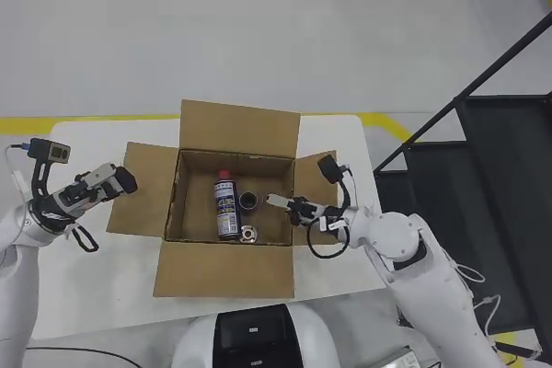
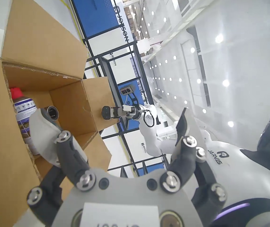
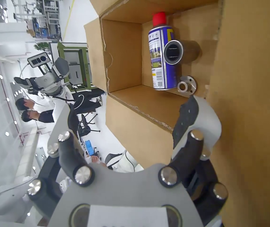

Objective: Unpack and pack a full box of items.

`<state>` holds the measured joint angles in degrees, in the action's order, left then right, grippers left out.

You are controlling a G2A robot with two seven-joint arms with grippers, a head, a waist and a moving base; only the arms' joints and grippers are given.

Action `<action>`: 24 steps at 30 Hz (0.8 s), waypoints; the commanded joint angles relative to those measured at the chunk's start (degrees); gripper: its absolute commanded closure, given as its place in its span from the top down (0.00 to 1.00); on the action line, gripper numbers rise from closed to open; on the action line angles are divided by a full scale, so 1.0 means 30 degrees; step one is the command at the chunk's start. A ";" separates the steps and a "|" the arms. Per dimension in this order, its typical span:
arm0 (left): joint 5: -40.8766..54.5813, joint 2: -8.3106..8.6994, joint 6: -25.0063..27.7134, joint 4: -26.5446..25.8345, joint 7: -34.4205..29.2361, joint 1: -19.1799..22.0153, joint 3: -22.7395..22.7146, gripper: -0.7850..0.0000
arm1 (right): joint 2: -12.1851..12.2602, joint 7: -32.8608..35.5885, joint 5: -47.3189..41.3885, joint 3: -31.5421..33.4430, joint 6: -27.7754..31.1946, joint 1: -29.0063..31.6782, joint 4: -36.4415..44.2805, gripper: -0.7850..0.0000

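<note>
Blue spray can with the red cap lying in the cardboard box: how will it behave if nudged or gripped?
Lying on its side, the blue spray can will probably roll if nudged. Its glossy round wall looks stiff but likely slippery. The short dark metal tube close beside it may block that roll.

Left claw [image 1: 127, 180] hangs near the bench's [image 1: 92, 285] left edge, jaws spread; right claw [image 1: 278, 202], also spread, points inward from the right edge.

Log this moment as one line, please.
box: open | inside: spray can, metal tube, flange | left tool: open, outside | right tool: open, at rim
</note>
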<state>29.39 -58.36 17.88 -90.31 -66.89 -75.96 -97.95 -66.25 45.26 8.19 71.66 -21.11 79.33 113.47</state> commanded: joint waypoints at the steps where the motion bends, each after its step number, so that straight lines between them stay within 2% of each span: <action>1: 0.0270 0.0013 0.0242 -0.0164 -0.0088 -0.0504 -0.0111 1.00 | -0.0099 0.0236 0.1131 -0.1331 -0.0574 -0.1356 -0.0281 1.00; 9: 0.0391 0.0016 0.0440 -0.0297 -0.0181 -0.0804 -0.0116 1.00 | -0.1105 0.0183 0.5121 -0.6990 -0.4909 -0.6651 -0.3399 1.00; 13: 0.0391 0.0016 0.0440 -0.0297 -0.0181 -0.0804 -0.0116 1.00 | -0.2006 -0.0680 0.5351 -0.9409 -0.6535 -0.8700 -0.5262 1.00; 19: 0.0391 0.0016 0.0440 -0.0297 -0.0181 -0.0804 -0.0116 1.00 | -0.3239 -0.2146 0.5410 -1.1474 -0.8899 -1.0735 -0.8195 1.00; 24: 0.0391 0.0016 0.0440 -0.0297 -0.0181 -0.0804 -0.0116 1.00 | -0.4178 -0.3288 0.4694 -1.2305 -0.9359 -1.1741 -1.0315 1.00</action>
<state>30.56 -58.31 19.20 -91.20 -67.43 -78.38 -98.30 -78.20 36.09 22.74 35.29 -49.25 44.68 83.96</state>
